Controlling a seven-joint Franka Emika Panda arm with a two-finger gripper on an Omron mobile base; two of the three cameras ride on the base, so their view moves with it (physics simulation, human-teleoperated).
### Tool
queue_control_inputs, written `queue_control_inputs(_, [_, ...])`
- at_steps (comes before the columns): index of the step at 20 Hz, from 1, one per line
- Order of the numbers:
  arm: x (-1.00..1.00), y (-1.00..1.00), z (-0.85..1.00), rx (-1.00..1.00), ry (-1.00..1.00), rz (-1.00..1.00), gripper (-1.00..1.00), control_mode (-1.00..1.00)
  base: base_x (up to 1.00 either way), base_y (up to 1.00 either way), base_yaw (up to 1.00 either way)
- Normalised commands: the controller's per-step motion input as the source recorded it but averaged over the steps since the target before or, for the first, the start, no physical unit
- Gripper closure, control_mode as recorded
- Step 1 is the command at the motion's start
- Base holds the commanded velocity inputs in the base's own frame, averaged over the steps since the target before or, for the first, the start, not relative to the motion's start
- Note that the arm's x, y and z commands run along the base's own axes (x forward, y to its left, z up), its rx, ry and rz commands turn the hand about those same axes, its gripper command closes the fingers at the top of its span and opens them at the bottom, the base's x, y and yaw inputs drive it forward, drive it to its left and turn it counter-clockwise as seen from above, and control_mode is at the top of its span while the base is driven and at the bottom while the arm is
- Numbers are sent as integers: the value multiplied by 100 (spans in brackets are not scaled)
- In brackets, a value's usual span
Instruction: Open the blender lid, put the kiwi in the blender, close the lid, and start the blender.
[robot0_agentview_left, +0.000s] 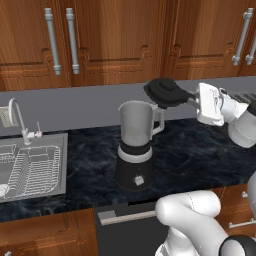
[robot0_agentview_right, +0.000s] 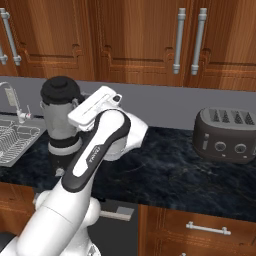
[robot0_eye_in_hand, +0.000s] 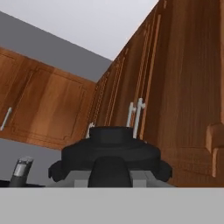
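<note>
Gripper (robot0_agentview_left: 189, 98) jaws clenched on the blender lid (robot0_agentview_left: 165, 92), which hangs tilted in the air just above and beside the open mouth of the blender (robot0_agentview_left: 136, 145). Blender stands on the dark bench (robot0_agentview_left: 200, 150), between the sink (robot0_agentview_left: 30, 167) and the toaster (robot0_agentview_right: 226, 135). Lid appears rigid, light and smooth, so it is judged best held by the handle sticking out from its side, as here. Clear jar looks stiff but possibly top-heavy.

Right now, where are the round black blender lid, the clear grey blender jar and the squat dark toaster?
round black blender lid (robot0_agentview_left: 165, 93), left base view, top face.
clear grey blender jar (robot0_agentview_left: 136, 123), left base view, front wall.
squat dark toaster (robot0_agentview_right: 226, 135), right base view, front panel.
</note>
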Motion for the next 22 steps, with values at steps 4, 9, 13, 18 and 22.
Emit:
queue_control_inputs(4, [22, 4, 0, -9, 8, 12, 100, -100, 0, 0, 0])
queue_control_inputs(9, [20, 22, 0, -8, 7, 7, 100, -100, 0, 0, 0])
queue_control_inputs(13, [2, 17, 0, -4, 0, 12, 100, -100, 0, 0, 0])
queue_control_inputs(18, [7, 16, 0, -1, 0, 13, 100, -100, 0, 0, 0])
queue_control_inputs(22, [32, 5, 0, 0, 0, 10, 100, -100, 0, 0, 0])
